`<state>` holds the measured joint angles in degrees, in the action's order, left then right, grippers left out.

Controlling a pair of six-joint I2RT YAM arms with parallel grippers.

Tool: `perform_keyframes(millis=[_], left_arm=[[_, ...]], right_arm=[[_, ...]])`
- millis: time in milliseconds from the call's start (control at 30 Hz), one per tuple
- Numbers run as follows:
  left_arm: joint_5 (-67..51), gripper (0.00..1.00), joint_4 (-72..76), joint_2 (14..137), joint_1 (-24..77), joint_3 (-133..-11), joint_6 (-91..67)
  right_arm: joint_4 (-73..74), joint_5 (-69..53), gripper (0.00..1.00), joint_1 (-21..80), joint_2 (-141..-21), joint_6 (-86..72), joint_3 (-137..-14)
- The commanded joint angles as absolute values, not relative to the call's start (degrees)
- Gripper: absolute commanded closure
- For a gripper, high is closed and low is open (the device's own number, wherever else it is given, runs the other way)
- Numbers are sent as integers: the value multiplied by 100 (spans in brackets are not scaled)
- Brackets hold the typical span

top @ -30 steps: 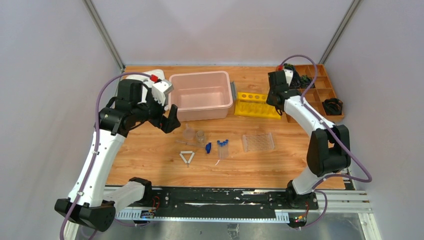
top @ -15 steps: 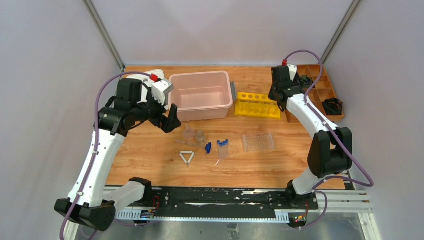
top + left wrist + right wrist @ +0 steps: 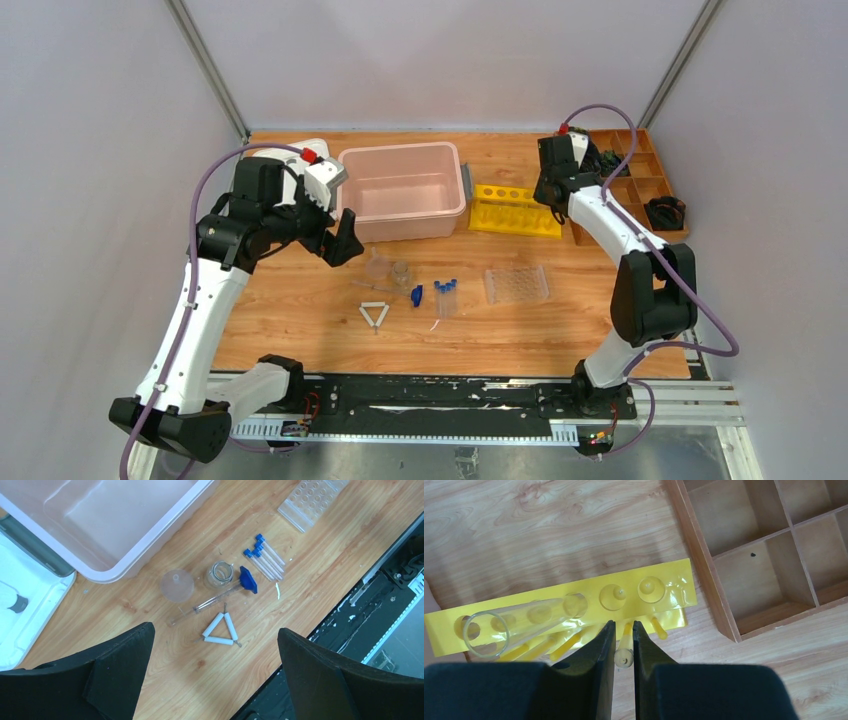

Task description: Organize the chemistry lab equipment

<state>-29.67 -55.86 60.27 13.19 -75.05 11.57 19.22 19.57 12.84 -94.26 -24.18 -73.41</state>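
Observation:
My right gripper [image 3: 624,630] is shut on a clear tube [image 3: 625,656] and holds it over the right part of the yellow tube rack [image 3: 669,597]. Another clear tube [image 3: 514,622] leans in the rack's left holes. My left gripper [image 3: 215,631] is open and empty, high above the white triangle frame [image 3: 220,630]. Beside the triangle lie a clear funnel [image 3: 177,585], a small glass beaker [image 3: 220,574], a long tube with a blue cap [image 3: 248,579] and blue-capped tubes [image 3: 265,557]. The clear plastic tube tray [image 3: 516,284] lies to their right.
A pink bin [image 3: 402,190] stands at the back centre, left of the yellow rack [image 3: 515,210]. A wooden compartment box [image 3: 640,180] sits at the back right. A white tray [image 3: 20,610] lies left of the bin. The black base rail [image 3: 430,395] runs along the near edge.
My right wrist swung slightly right and back over the rack's right end, still holding the tube. My left arm and the items on the table have not moved.

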Motion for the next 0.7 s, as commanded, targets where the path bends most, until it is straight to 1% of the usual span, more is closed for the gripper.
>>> perform_keyframes(millis=[0, 667], left_arm=[[-3136, 0, -5547, 5999, 1257, -7641, 1188], [-3105, 0, -5555, 5984, 1248, -7651, 1212]], right_arm=[[1887, 1970, 100, 1207, -9483, -2500, -7357], [1967, 1917, 100, 1204, -8923, -2435, -7600]])
